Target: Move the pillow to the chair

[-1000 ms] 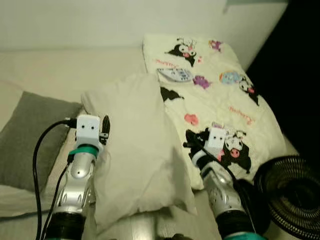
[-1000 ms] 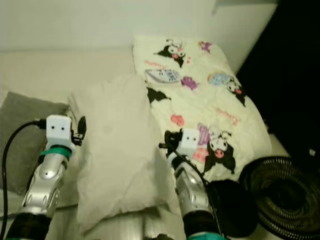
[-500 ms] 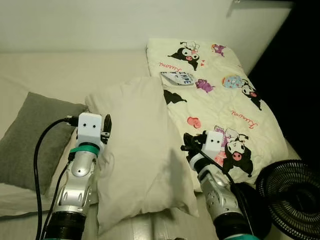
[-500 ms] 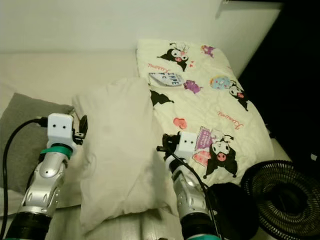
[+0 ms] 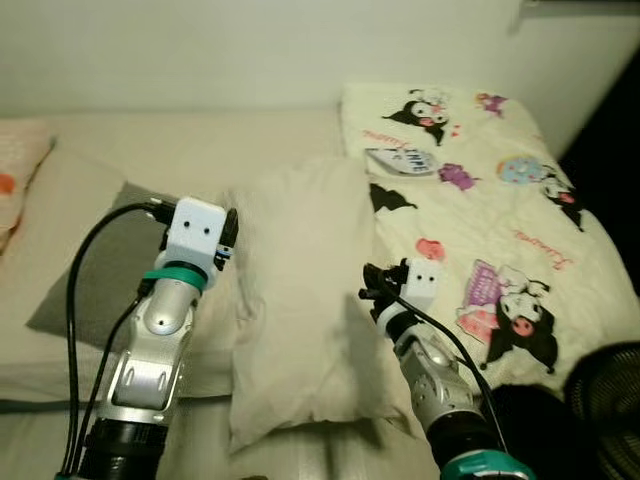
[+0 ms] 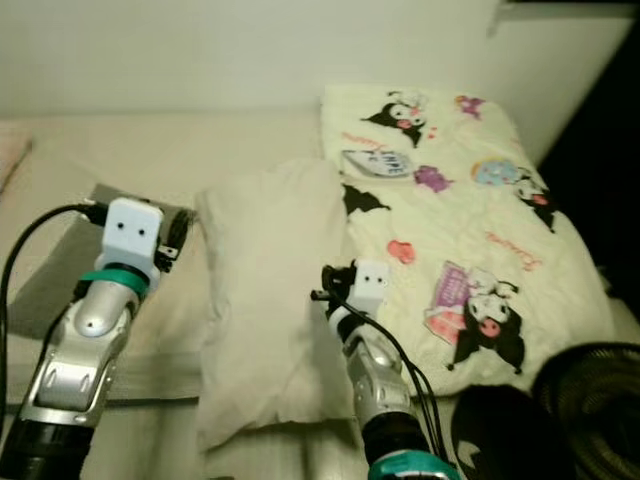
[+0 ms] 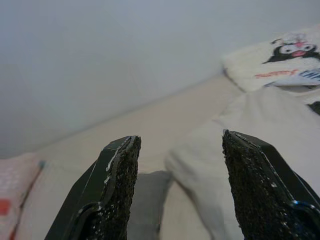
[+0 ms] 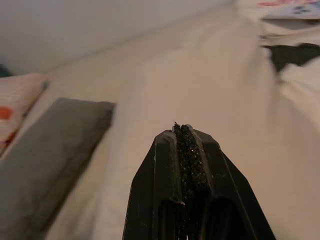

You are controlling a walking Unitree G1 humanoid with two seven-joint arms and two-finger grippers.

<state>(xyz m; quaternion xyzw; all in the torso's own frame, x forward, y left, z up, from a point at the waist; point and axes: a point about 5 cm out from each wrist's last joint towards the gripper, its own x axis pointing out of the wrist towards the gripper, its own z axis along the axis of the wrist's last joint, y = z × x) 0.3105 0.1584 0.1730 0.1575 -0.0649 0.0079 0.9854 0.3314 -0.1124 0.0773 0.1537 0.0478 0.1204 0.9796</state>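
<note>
A cream-white pillow [image 5: 300,300] lies lengthwise on the bed between my two arms. My left gripper [image 7: 177,150] stands open by the pillow's left edge, nothing between its rough black fingers [image 7: 120,190]; the pillow's far corner [image 7: 235,150] shows beyond them. In the head view the left gripper [image 5: 228,236] is partly hidden behind its white wrist block. My right gripper [image 8: 182,131] is shut with nothing in it, pointing over the pillow's right side [image 8: 210,90]; the right gripper [image 5: 370,290] is held well above that edge.
A grey cushion [image 5: 95,270] lies left of the pillow, a pink-patterned one [image 5: 15,165] at the far left. A cartoon-print blanket [image 5: 480,220] covers the right of the bed. A black fan grille [image 5: 610,400] stands at the lower right. A pale wall [image 5: 250,50] backs the bed.
The camera has turned left, so the whole scene has slid right and the pink cushion has come into view. Both grippers have moved but are still beside the pillow.
</note>
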